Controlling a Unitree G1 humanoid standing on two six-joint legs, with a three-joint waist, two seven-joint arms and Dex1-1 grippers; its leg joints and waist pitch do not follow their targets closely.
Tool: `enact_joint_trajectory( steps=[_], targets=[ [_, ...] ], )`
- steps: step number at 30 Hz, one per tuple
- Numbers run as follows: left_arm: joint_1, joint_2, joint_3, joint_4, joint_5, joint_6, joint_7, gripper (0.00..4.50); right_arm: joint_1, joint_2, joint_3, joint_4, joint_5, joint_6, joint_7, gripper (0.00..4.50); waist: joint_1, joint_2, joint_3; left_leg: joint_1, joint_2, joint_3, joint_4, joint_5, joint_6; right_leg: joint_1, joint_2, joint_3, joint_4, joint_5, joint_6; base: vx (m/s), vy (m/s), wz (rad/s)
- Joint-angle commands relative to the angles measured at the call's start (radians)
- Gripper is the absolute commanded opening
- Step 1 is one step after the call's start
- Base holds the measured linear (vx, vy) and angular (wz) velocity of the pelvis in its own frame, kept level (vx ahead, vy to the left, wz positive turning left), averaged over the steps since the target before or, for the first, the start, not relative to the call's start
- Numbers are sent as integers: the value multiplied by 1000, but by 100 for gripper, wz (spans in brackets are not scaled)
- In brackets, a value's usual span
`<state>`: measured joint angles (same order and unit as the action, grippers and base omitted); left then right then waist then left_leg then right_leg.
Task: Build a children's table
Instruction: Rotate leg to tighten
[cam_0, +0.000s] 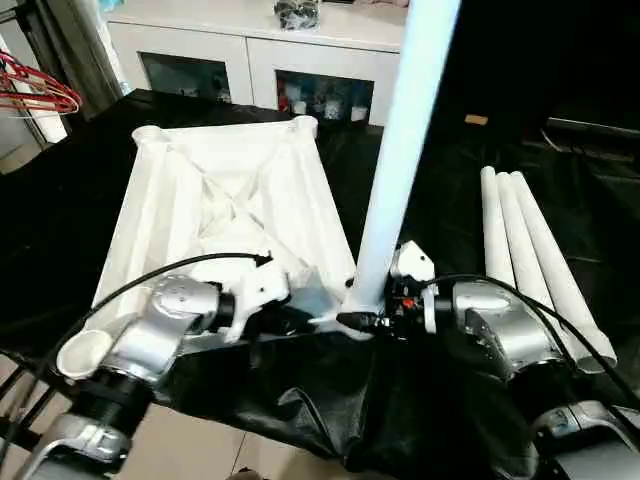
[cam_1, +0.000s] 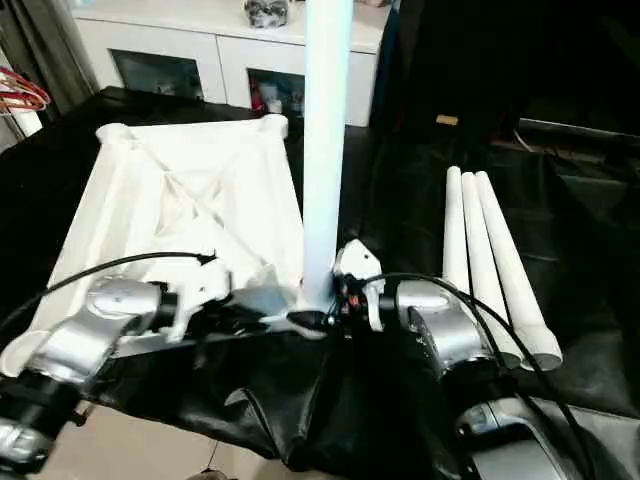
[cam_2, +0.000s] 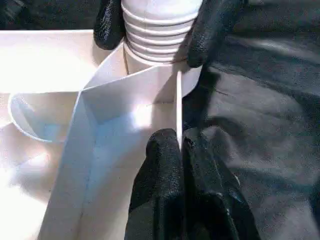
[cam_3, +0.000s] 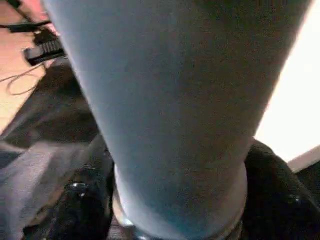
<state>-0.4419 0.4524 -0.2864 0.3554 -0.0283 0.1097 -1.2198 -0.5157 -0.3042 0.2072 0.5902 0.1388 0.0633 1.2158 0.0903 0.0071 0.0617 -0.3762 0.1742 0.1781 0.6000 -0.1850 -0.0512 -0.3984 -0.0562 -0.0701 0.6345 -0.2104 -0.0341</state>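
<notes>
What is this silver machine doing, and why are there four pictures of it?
It is a robot with two silver arms, building a little table. Two pictures come from cameras in its head, looking down. The other two come from cameras on its wrists, up close. On the black cloth lies the white plastic tabletop, upside down. The right gripper holds a long white tube leg standing in the tabletop's near corner socket. The left gripper pinches the tabletop's thin edge there, fingers shut. Three more white tube legs wait on the right.
</notes>
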Motion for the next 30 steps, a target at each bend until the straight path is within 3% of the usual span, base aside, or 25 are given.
enact_joint_trajectory(
  steps=[1, 6, 8, 11, 13, 16, 18, 20, 22, 24, 30],
  targets=[
    [-11, 11, 8, -24, -13, -12, -3, 0, 13, -11, 22, -25, 4, 16, 37, 280, -1, -4, -67, 13, 66, -21, -68, -160, 69, 48, -98, 60, -87, -177, -213, 0, 0, 0],
    [-12, -1, 13, -18, -9, -15, 28, 0, 22, 3, 23, -29, -3, 17, 4, 274, 0, -6, -69, 12, 65, -20, -66, -139, 72, 51, -98, 60, -83, -141, -217, 0, 0, 0],
    [-26, -34, 15, 6, 15, -22, 99, 0, 12, 44, 5, 16, -36, 6, -125, 274, -3, -6, -68, 12, 65, -21, -67, -140, 68, 49, -99, 61, -85, -152, -215, 0, 0, 0],
    [-45, -67, 15, 36, 43, -24, 170, 0, -7, 87, -19, 78, -73, -24, -279, 274, -7, -5, -64, 15, 62, -22, -70, -169, 45, 47, -100, 61, -93, -211, -207, 0, 0, 0],
    [-73, -109, 14, 74, 76, -14, 260, 0, -37, 139, -50, 154, -98, -12, -461, 273, -17, -4, -63, 18, 62, -26, -75, -203, 11, 45, -101, 61, -99, -285, -184, 0, 0, 0],
    [-109, -173, 17, 114, 96, 19, 361, 0, -67, 211, -103, 227, -88, 1, -660, 273, -27, -4, -62, 22, 59, -28, -76, -233, -9, 45, -103, 62, -105, -334, -173, 0, 0, 0],
    [-132, -218, 13, 136, 108, 32, 419, 0, -91, 258, -140, 272, -80, 20, -806, 273, -28, -2, -62, 24, 61, -26, -75, -233, -4, 39, -102, 64, -107, -319, -171, 0, 0, 0],
    [-140, -235, 8, 144, 114, 34, 439, 0, -102, 278, -160, 290, -66, 23, -848, 273, -29, -2, -64, 20, 60, -27, -76, -228, -2, 45, -103, 64, -104, -305, -172, 0, 0, 0],
    [-152, -259, 0, 160, 129, 25, 469, 0, -115, 302, -165, 313, -74, -15, -886, 273, -29, -1, -64, 21, 62, -26, -76, -226, 0, 42, -102, 64, -103, -277, -176, 0, 0, 0],
    [-155, -277, -5, 167, 130, 9, 476, 0, -125, 312, -150, 329, -104, -65, -902, 328, -26, -1, -66, 21, 61, -24, -74, -214, 8, 42, -103, 65, -101, -244, -181, 0, 0, 0],
    [-133, -259, -12, 143, 121, -5, 422, 0, -137, 303, -169, 323, -78, -87, -845, 374, -25, -1, -67, 15, 62, -23, -74, -197, 29, 49, -103, 64, -95, -198, -194, 0, 0, 0]
  ],
)
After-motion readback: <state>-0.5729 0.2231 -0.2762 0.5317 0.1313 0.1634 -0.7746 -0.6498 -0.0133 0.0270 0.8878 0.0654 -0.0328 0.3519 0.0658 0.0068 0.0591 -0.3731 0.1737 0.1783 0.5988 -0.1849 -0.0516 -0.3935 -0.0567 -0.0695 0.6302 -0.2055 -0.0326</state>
